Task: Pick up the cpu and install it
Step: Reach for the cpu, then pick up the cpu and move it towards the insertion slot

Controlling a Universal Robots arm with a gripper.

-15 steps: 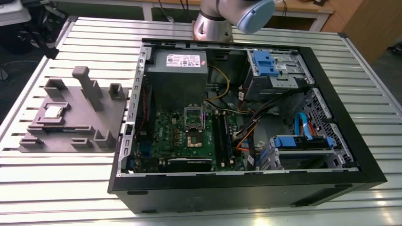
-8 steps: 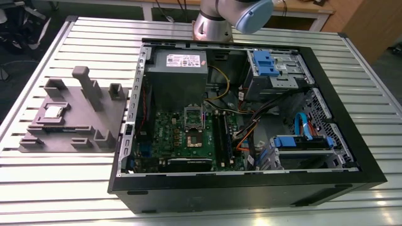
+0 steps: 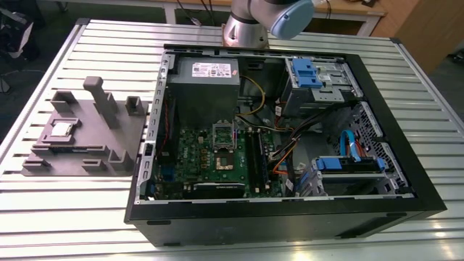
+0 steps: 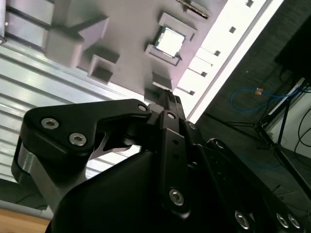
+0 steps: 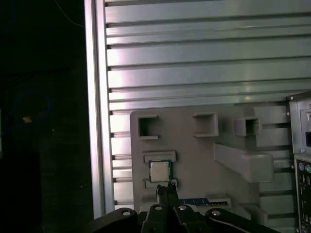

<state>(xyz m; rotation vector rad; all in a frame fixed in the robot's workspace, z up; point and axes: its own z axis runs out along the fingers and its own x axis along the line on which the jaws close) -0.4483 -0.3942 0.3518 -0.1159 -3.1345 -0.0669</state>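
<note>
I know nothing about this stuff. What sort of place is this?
Probably a robotics test bench for computer assembly: an open computer case lies on a slatted metal table, a grey fixture beside it holds the cpu, and a robot arm stands by the case.

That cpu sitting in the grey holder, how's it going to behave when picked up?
Probably rigid: the cpu is a flat square with a metal-looking top. Likely light, being small beside the grey holder. Its smooth, shiny top may be slippery; it won't roll.

Cut off, covered
The arm (image 3: 246, 27) passes the exterior view's top edge; the tool (image 5: 166, 189) covers part of the holder (image 5: 194, 160).
</note>
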